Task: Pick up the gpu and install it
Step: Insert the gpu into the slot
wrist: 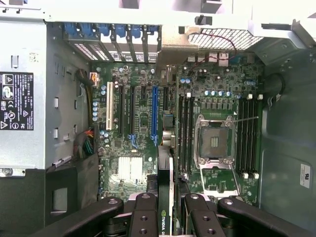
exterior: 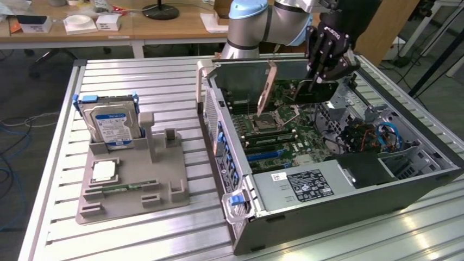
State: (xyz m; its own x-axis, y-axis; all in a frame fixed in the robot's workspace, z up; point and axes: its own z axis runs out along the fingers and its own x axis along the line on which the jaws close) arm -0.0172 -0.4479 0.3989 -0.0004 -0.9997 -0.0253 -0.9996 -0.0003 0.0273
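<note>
— Where do we have the thin dark gpu card?
— Gripped in our black claw, hanging over the open grey computer case (edge downward). We'd best keep it level and square to the long blue slot.

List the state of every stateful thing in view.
tool: shut on the gpu.
gpu: held over the motherboard, not seated.
computer case: on its side, side panel off.
expansion slots: empty.
hard drive: upright in the grey holder.
memory stick: standing on its long edge in the holder.
</note>
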